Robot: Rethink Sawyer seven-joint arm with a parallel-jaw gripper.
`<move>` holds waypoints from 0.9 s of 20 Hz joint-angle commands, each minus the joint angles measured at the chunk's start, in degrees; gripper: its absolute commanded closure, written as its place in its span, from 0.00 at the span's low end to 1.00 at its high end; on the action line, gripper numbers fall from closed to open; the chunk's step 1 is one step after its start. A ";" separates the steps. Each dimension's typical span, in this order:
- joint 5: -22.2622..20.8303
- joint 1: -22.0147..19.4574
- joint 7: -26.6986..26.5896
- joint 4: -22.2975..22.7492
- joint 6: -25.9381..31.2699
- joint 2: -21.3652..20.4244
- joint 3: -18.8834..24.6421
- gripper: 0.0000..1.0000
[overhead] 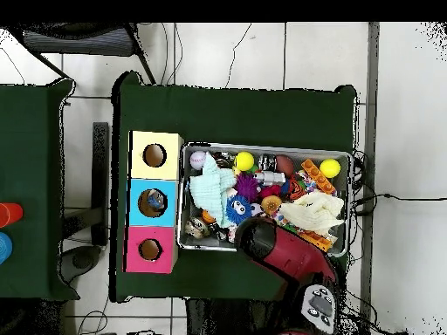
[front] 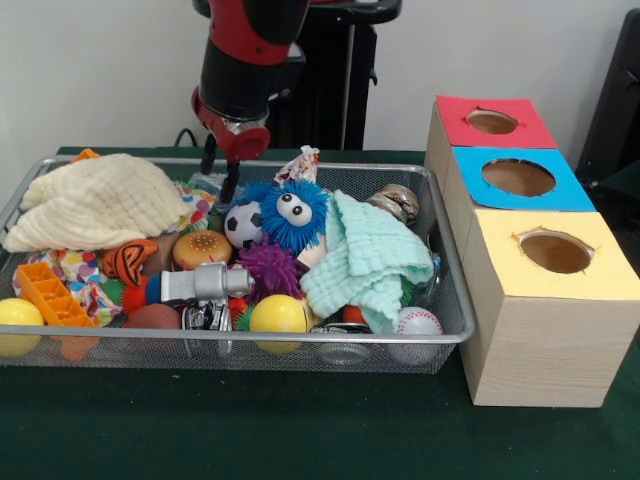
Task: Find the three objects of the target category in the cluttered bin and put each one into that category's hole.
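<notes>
Here the gripper (front: 222, 172) hangs low over the far side of the wire-mesh bin (front: 455, 300), its dark fingers pointing down just behind the black-and-white soccer ball (front: 242, 223) and beside the blue fuzzy creature with googly eyes (front: 290, 212). The fingers are spread — they show as 2 thin dark prongs, and nothing looks pinched between them.

The task sentence does not name the target category. If balls are meant, the soccer ball is the nearest candidate — it lies just in front of the fingertips in the front view, slightly toward the sorting box (front: 530, 330). A round thing has no long axis, so the approach angle matters little. 2 yellow balls sit further off, one (front: 279, 315) at the bin's near rail and one (front: 18, 318) at the near corner away from the box, and a baseball (front: 418, 322) lies by the near corner closest to it.

The box stands just beside the bin, with 3 holes topped red (front: 492, 121), blue (front: 518, 177) and yellow (front: 556, 252). In the overhead view the arm (overhead: 279, 249) covers the gripper.
</notes>
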 commanded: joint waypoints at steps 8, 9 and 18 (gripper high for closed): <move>-4.25 -0.58 1.10 -0.98 3.69 -5.42 5.96 0.00; -3.89 -0.79 1.40 -0.82 4.11 -4.90 6.23 0.00; -2.80 -2.61 2.60 0.35 3.39 0.51 8.10 0.00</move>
